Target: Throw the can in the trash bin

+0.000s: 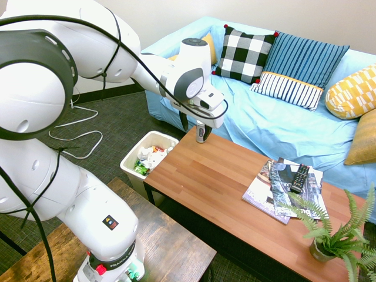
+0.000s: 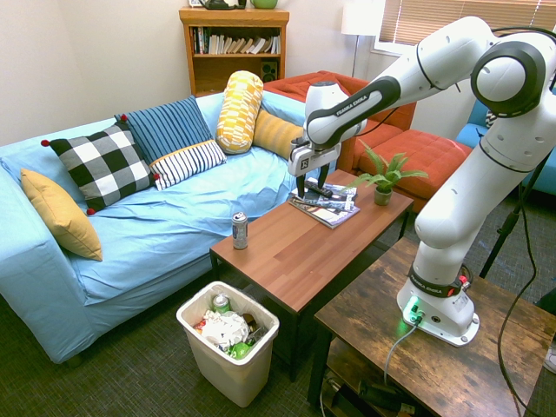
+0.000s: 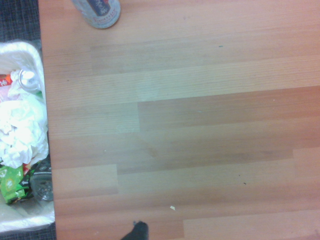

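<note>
One white arm [image 1: 100,211], mine, nearest, jaws spread apart. One can [image 2: 240,231] upright on the coffee table [image 2: 287,265] near its end, one trash bin [image 2: 241,373] beside that table; five cushions on one sofa [image 2: 165,239], one plant [image 2: 382,181].

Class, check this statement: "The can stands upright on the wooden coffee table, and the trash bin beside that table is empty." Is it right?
Not quite: the trash bin is not empty. The second exterior view shows crumpled white paper and green scraps inside. The rest holds.
</note>
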Motion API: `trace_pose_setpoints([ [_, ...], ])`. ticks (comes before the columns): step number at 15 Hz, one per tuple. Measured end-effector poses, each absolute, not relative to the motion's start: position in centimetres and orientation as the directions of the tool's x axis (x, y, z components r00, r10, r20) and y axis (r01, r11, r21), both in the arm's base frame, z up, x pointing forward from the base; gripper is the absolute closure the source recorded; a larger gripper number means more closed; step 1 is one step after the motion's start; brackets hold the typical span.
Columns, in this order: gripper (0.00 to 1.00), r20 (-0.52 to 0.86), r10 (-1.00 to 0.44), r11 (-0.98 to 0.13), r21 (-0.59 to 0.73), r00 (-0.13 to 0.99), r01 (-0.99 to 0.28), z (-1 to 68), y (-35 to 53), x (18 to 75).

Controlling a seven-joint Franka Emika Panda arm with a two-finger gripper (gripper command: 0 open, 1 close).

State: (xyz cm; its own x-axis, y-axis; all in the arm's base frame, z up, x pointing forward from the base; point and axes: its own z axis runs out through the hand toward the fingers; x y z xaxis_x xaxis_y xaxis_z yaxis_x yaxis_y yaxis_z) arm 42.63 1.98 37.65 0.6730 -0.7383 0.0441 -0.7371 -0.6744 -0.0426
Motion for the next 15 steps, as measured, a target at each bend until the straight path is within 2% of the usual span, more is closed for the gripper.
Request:
trace_pose_setpoints([
  [5, 0.00, 0.061, -0.728, -0.685, -0.065, 0.683, -0.725, 36.0, 3.6, 44.3],
  [15, 0.00, 0.142, -0.742, -0.669, -0.087, 0.655, -0.738, 29.1, 13.5, 56.5],
])
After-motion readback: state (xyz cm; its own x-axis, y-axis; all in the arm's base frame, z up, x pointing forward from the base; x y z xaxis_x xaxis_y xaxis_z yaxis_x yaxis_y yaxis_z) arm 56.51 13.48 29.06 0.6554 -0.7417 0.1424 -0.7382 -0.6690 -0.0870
